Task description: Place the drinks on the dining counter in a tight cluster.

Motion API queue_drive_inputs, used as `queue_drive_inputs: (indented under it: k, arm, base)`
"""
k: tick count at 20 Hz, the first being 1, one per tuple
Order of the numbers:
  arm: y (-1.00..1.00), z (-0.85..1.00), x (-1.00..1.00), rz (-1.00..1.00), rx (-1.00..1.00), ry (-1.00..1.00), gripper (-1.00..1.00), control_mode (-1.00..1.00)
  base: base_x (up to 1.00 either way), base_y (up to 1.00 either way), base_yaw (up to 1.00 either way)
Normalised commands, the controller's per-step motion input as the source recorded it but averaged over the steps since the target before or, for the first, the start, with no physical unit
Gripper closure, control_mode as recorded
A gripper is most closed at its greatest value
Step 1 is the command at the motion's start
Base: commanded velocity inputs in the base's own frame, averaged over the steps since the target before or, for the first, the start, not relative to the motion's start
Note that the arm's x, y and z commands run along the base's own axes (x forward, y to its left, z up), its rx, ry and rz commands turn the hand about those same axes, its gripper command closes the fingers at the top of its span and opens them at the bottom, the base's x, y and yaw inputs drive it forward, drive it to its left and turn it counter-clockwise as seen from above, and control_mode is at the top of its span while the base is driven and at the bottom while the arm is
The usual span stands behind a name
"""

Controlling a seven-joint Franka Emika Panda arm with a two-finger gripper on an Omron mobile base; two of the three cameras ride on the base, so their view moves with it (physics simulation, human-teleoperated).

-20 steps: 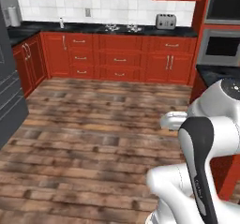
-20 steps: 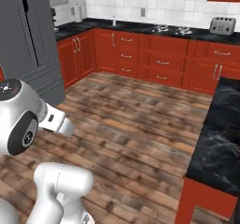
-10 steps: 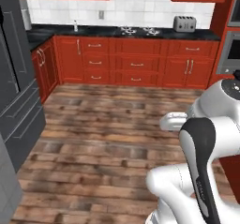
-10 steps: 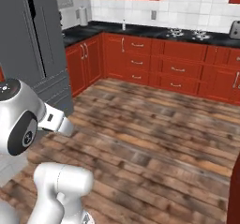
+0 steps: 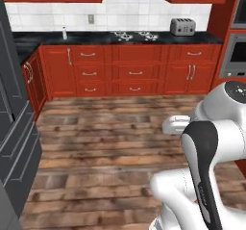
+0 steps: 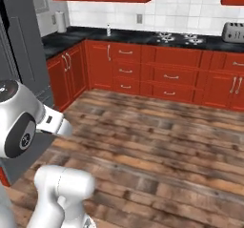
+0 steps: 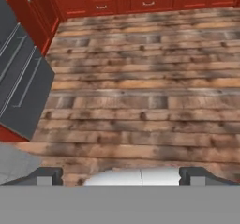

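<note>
The drinks and the dining counter are out of view. In the hand view my gripper (image 7: pixel 122 177) is open: its two dark fingertips (image 7: pixel 47 176) stand far apart at the bottom, with nothing between them. It looks down on bare wooden floor (image 7: pixel 140 92). My white arm (image 5: pixel 206 166) fills the lower right of the left base view and the lower left of the right base view, folded close to the base.
A black counter (image 5: pixel 120 37) on red cabinets (image 6: pixel 167 77) runs along the tiled far wall, carrying a toaster (image 5: pixel 182 27) and a small bottle (image 5: pixel 64 32). A grey fridge (image 5: pixel 14 142) stands at the left, a wall oven (image 5: pixel 236 51) at the right.
The whole picture has shifted as the base turned: the black marbled top at the right of the right base view has left the frame, and the fridge looms larger. The gripper stays open.
</note>
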Motion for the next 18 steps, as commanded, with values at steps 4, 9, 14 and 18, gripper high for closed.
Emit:
queue_drive_inputs:
  k: [4, 9, 14, 18]
  arm:
    - [0.00, 0.00, 0.00, 0.00, 0.00, 0.00, -1.00, 1.00]
    - [0.00, 0.00, 0.00, 0.00, 0.00, 0.00, -1.00, 1.00]
    - [0.00, 0.00, 0.00, 0.00, 0.00, 0.00, -1.00, 1.00]
    - [0.00, 0.00, 0.00, 0.00, 0.00, 0.00, -1.00, 1.00]
  base:
    - [1.00, 0.46, -0.27]
    - [1.00, 0.54, -0.28]
    - [1.00, 0.67, -0.23]
    - [1.00, 0.91, -0.05]
